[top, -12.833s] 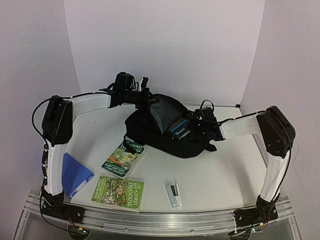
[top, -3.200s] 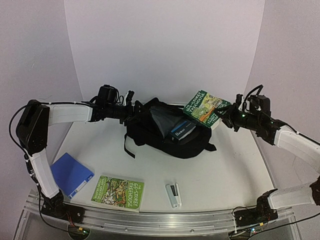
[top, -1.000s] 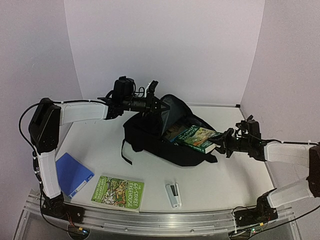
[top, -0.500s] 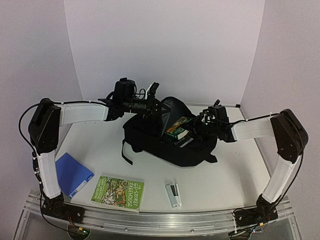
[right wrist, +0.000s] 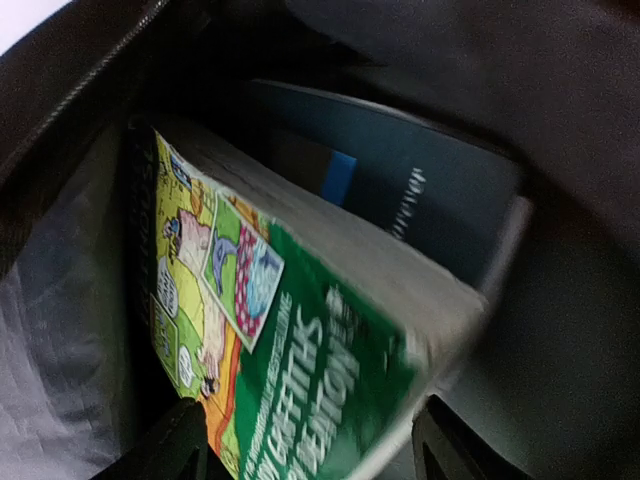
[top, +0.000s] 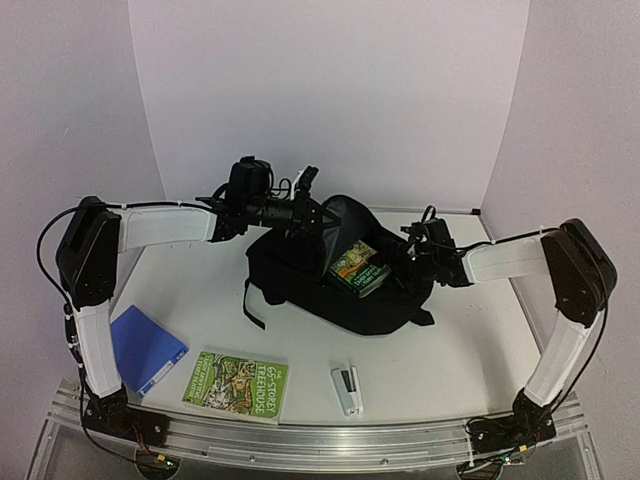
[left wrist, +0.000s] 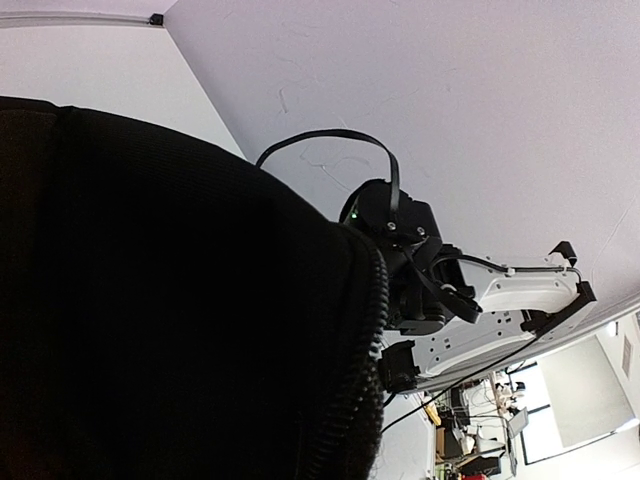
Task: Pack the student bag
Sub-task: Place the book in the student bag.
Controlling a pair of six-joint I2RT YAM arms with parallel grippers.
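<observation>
The student bag [top: 330, 295], a big black backpack, lies mid-table with its mouth held open. My left gripper [top: 313, 212] is shut on the bag's upper rim and lifts it; in the left wrist view black bag fabric [left wrist: 150, 300] hides the fingers. A green book [top: 357, 268] sits tilted inside the mouth beside a dark-blue book [right wrist: 420, 190]. My right gripper [top: 405, 258] is at the bag's right edge. In the right wrist view it [right wrist: 318, 445] is open, its fingers [right wrist: 185, 440] wide on either side of the green book [right wrist: 300, 350].
On the table near the front lie a second green book [top: 236, 385], a blue folder [top: 145, 350] at the left and a white stapler [top: 348, 390]. White walls close the back and sides. My right arm [left wrist: 480, 300] shows beyond the bag in the left wrist view.
My right arm carried the green book into the bag's mouth, then its jaws widened and let it go; the book now rests deeper inside. The left gripper kept holding the rim up.
</observation>
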